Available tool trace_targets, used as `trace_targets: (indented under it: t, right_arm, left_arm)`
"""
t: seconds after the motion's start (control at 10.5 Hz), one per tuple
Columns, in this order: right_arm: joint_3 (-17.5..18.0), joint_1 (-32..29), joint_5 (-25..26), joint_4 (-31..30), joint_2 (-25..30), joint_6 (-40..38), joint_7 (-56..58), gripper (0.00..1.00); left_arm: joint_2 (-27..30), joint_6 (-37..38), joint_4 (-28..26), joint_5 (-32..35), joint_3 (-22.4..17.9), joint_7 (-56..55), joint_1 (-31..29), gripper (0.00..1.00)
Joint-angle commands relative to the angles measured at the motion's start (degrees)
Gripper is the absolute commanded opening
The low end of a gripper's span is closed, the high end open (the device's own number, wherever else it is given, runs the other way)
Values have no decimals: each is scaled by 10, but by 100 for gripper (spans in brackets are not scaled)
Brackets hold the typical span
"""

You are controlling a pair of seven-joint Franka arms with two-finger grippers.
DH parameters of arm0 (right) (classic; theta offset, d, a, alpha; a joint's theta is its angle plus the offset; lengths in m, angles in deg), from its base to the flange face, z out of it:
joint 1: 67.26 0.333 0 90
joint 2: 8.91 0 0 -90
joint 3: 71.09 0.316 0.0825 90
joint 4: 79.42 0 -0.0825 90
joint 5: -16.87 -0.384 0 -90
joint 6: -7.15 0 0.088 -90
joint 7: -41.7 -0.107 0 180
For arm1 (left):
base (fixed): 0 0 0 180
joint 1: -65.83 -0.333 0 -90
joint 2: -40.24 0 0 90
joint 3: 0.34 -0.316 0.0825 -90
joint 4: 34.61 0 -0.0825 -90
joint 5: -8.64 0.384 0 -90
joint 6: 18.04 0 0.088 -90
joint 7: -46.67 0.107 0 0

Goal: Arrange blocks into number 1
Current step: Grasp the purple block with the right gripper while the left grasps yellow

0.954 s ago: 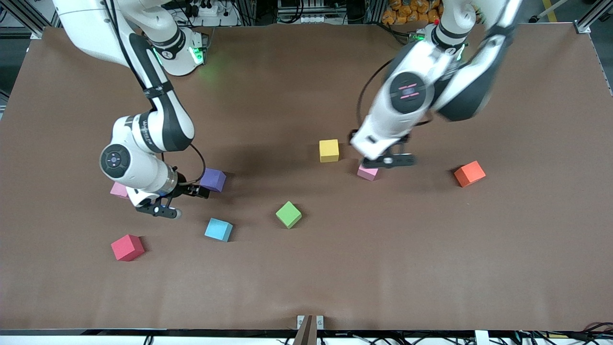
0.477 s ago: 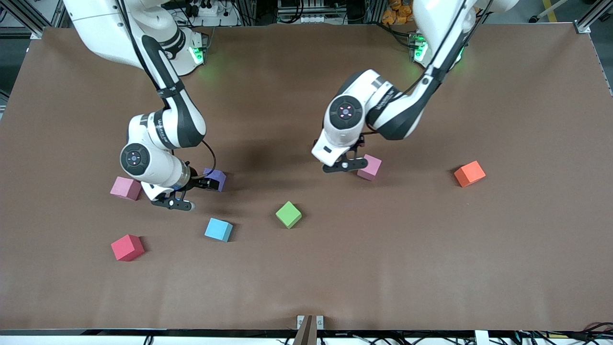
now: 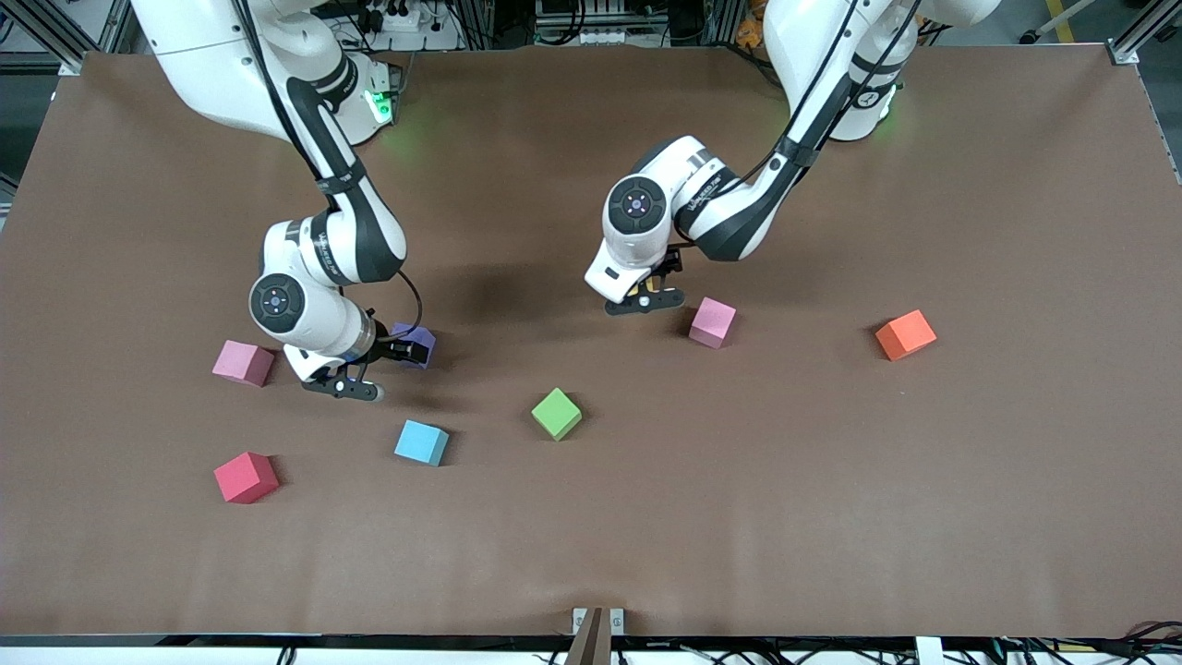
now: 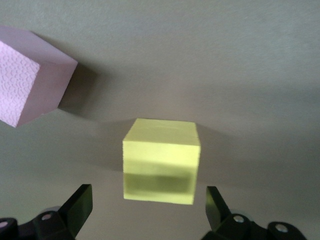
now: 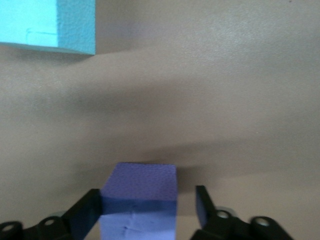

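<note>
The left gripper (image 4: 147, 210) hangs wide open over the small yellow foam cube (image 4: 161, 160). The right gripper (image 5: 147, 210) hangs wide open over the small purple foam cube (image 5: 140, 200), near the light blue one.

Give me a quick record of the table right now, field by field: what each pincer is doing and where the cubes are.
left pincer: open, fingers above the yellow cube, not gripping
right pincer: open, straddling the purple cube
pink cubes: one beside the left pincer, one toward the right arm's end
orange cube: toward the left arm's end
light blue cube: nearer the front camera than purple
green cube, red cube: untouched
</note>
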State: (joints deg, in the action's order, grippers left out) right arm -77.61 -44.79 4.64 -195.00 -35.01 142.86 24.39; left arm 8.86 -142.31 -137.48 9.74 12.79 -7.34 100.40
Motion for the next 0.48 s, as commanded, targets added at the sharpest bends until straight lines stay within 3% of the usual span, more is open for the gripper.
trace_targets:
  t: [0.0, 0.38]
  right_arm:
    - [0, 6, -9, -9, -3, 7, 1, 64]
    - [0, 5, -9, -9, -2, 8, 1, 67]
  left_arm:
    - [0, -28, -16, 16, -2, -11, 1, 100]
    - [-7, -75, -35, 16, -3, -11, 8, 100]
